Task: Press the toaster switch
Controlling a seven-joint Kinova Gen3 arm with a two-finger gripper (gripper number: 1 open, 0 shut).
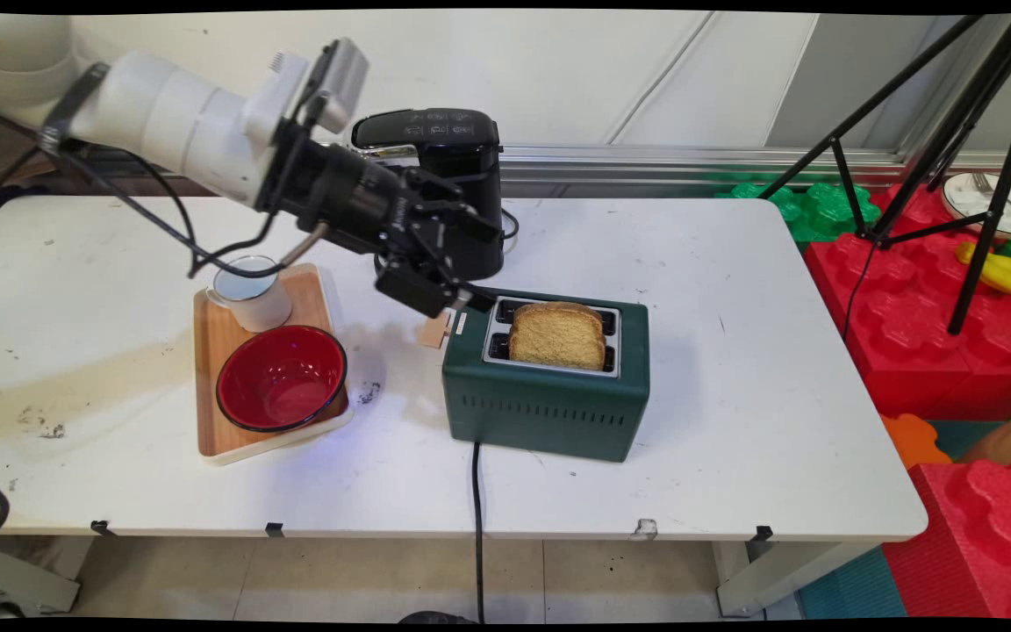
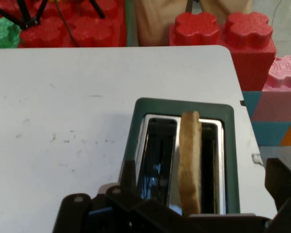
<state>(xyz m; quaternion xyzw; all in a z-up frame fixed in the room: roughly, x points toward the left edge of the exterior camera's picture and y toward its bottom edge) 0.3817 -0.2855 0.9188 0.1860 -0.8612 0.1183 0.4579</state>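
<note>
White table (image 1: 734,263), scuffed and grey-smudged on its left half. Green two-slot toaster (image 1: 549,404) near the table's middle, long side toward the camera, black cord (image 1: 476,527) dropping over the near edge. Black coffee machine (image 1: 453,149) behind it by the wall, partly hidden by the arm. Wooden tray (image 1: 207,351) well left of the toaster, carrying a red bowl (image 1: 282,377) at the near end and a white cup (image 1: 251,294) behind it; bowl and cup close together, contact not clear. One slice of brown bread (image 1: 558,335) stands upright in the toaster's near slot, its top well clear of the metal rim; the far slot looks empty. Small tan lever tab (image 1: 433,332) juts from the toaster's left end, high on that end. Gripper (image 1: 457,272) hangs over that left end, angled down and to the right. It is nearest the lever and the top corner; I cannot tell if it touches either. Fingers spread wide and holding nothing: the hand view shows one finger low left and one at far right, with the slots and the slice seen edge-on between them. Judgement: the slice is light and crumbly and would mark under a hard pinch; the tab is a small target.
</note>
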